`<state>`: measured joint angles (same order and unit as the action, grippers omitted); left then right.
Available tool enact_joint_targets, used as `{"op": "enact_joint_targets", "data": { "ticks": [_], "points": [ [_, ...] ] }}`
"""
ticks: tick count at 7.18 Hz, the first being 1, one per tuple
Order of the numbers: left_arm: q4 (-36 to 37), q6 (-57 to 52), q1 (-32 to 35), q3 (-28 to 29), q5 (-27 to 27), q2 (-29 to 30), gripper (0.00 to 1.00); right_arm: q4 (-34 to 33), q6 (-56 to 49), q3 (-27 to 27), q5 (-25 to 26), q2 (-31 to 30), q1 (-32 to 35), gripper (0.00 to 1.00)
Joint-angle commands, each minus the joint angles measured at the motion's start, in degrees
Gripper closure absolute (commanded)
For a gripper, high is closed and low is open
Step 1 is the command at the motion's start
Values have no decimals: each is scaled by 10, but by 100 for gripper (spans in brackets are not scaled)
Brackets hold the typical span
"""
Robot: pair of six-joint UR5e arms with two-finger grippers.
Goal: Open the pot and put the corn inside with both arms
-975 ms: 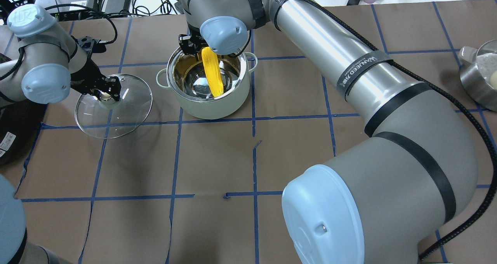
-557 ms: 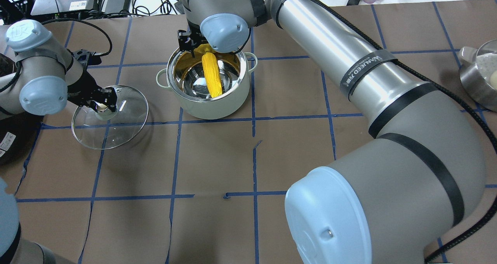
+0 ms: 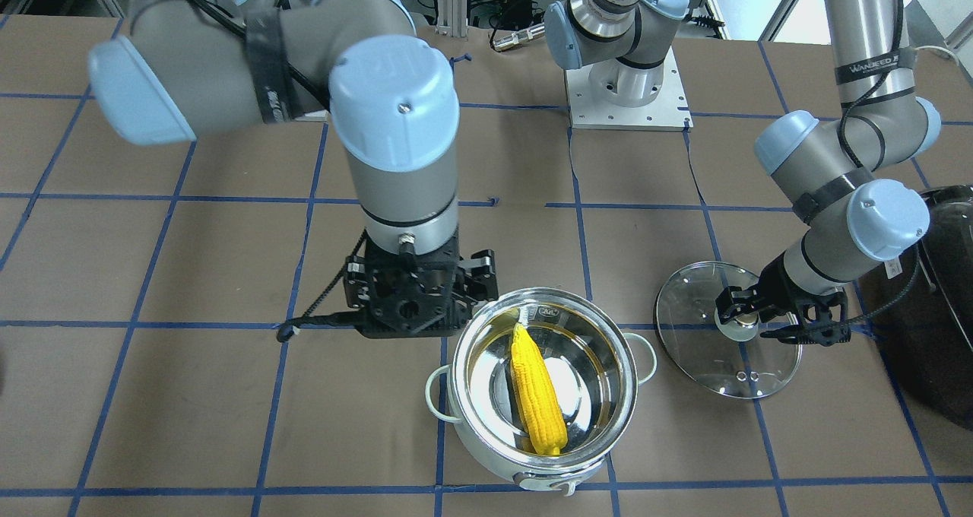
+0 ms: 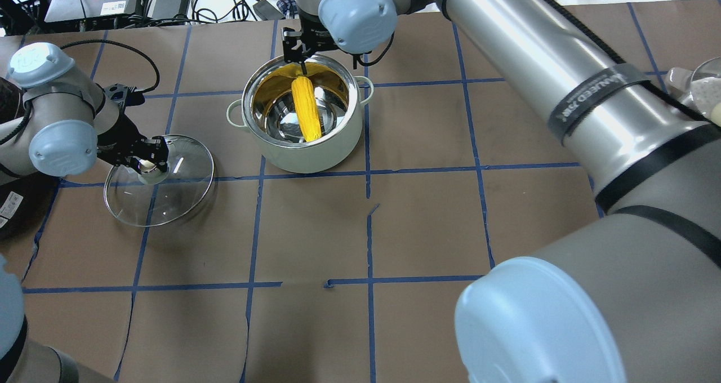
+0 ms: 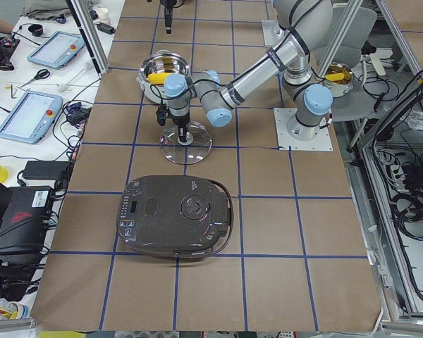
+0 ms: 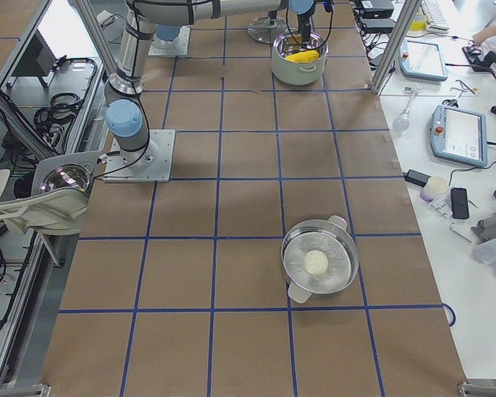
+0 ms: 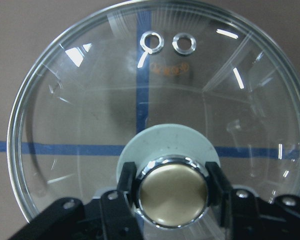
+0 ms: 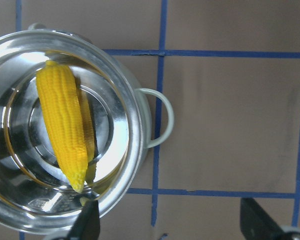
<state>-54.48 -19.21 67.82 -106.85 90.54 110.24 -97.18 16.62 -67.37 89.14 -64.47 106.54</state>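
Observation:
The pot [image 4: 304, 159] stands open, with the yellow corn [image 4: 307, 108] lying slanted inside it, seen also in the front view [image 3: 536, 391] and the right wrist view [image 8: 62, 135]. My right gripper [image 4: 315, 53] hovers above the pot's far rim, open and empty, with its fingertips [image 8: 87, 225] spread wide. My left gripper [image 4: 149, 163] is opening around the brass knob [image 7: 173, 192] of the glass lid [image 4: 169, 194]. The lid is low down, left of the pot. I cannot tell whether the lid touches the table.
A large black appliance [image 5: 176, 215] sits on the robot's left, close behind the left arm [image 3: 935, 296]. A steel steamer with a white bun [image 6: 318, 265] stands far on the right side [image 4: 698, 107]. Cables and devices line the far table edge.
The corn has dropped from the right gripper and settled in the pot. The right gripper has moved right, off the corn. The left gripper has carried the lid down and nearer.

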Motion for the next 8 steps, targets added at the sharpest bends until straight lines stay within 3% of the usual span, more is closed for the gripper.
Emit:
{"op": "enact_joint_targets", "data": {
  "ticks": [1, 3, 5, 8],
  "points": [
    [-26, -1, 8, 20, 19, -25, 0, 50, -28, -109, 0, -116, -72, 0],
    [-177, 6, 36, 109, 25, -66, 0, 115, -79, -163, 9, -192, -111, 0],
    [-296, 64, 85, 202, 20, -96, 0, 137, -118, -180, 10, -225, -127, 0],
    [-317, 186, 178, 226, 14, -136, 0, 140, -171, -198, 10, -248, -156, 0]
  ]
}}
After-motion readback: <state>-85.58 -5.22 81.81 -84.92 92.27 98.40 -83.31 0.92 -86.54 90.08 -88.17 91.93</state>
